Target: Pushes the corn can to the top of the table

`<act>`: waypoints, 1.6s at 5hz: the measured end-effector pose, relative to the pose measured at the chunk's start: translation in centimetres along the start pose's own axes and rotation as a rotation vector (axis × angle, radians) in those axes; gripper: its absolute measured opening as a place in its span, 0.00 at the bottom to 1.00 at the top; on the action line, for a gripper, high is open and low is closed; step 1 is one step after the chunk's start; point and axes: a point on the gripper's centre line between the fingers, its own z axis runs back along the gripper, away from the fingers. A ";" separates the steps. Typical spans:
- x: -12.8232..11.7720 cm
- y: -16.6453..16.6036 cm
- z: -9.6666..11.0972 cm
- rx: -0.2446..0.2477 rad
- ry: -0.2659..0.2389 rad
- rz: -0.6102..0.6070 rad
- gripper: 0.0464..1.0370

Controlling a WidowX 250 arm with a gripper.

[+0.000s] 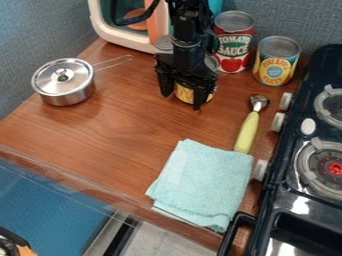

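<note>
The gripper (182,95) hangs at the upper middle of the wooden counter, its two fingers apart, so it stands open. Right behind them is the corn can (186,93), low on the counter. Its yellow lower part shows between the fingers and past the right one, which crosses in front of it. The arm and gripper hide most of the can's body. Whether the fingers touch the can I cannot tell.
Tomato sauce (234,45) and pineapple (276,61) cans stand behind to the right. A lidded pot (65,82) is left, a green-handled scoop (248,131) and folded cloth (204,182) nearer the front, the stove (300,200) along the right.
</note>
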 end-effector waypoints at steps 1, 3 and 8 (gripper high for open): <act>0.9 0.2 0.7 -0.003 -0.017 0.005 0.96; 2.1 0.3 -0.1 -0.010 -0.013 0.014 0.96; -4.0 0.7 7.9 -0.100 -0.006 0.037 0.96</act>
